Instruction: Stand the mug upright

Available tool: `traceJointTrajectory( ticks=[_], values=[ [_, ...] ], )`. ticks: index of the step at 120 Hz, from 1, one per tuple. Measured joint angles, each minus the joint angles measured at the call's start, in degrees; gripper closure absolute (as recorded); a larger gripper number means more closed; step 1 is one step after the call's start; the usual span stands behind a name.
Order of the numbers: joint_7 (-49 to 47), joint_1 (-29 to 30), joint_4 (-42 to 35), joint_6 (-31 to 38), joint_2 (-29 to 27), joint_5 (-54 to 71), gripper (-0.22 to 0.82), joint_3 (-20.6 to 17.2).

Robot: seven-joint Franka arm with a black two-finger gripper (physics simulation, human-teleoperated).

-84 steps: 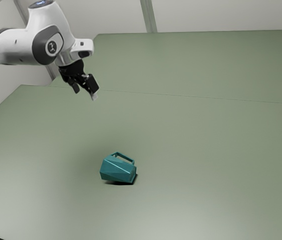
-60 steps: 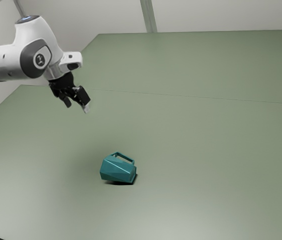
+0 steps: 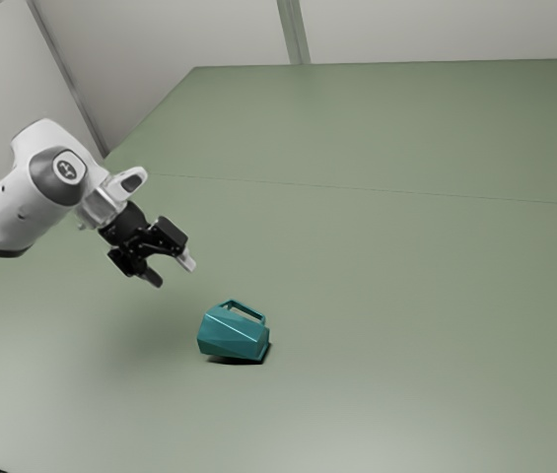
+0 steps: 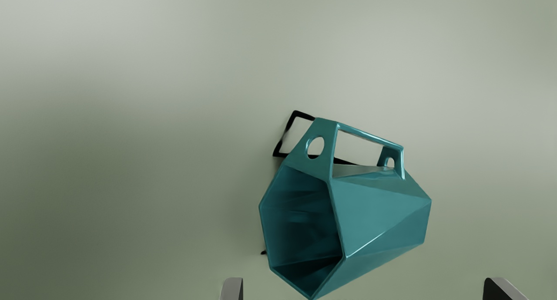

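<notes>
In the exterior view my gripper point(image 3: 173, 275) hangs above the table, up and to the exterior view's left of the teal mug point(image 3: 233, 333), with a gap between them. The mug lies on its side, its handle raised. From the wrist view, the faceted mug point(image 4: 378, 217) shows its open mouth and its handle, and the two fingertips of my gripper point(image 4: 363, 289) stand wide apart with nothing held between them.
The green table point(image 3: 406, 296) spreads around the mug, with its far edge toward the pale wall point(image 3: 436, 30). A dark line crosses the exterior view's lower left corner.
My arm has come down, and the hand has tilted and moved closer to the mug. The mug lies where it was.
</notes>
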Motion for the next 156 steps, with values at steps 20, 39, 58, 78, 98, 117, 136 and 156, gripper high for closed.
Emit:
traceJointTrajectory(
  ticks=[20, 39, 58, 78, 98, 117, 136, 156],
  values=[
    [1.87, -0.27, -0.67, -0.36, 3.74, -6.12, 0.0, 0.12],
    [3.82, -0.69, -1.22, -1.51, 6.01, -10.49, 0.0, 0.3],
    [5.45, -0.92, -1.81, -2.65, 7.74, -12.77, 0.0, 0.32],
    [7.32, -1.11, -1.76, -3.38, 9.71, -14.59, 0.0, 0.33],
    [9.2, -2.09, -1.39, -3.72, 11.88, -16.62, 0.02, 0.32],
    [10.73, -3.18, -1.13, -3.83, 12.26, -17.92, 0.13, 0.32],
    [11.91, -3.77, -1.07, -3.77, 12.06, -18.7, 0.32, 0.32],
    [12.81, -3.77, -1.07, -3.7, 11.69, -19.0, 0.58, 0.3]
  ],
)
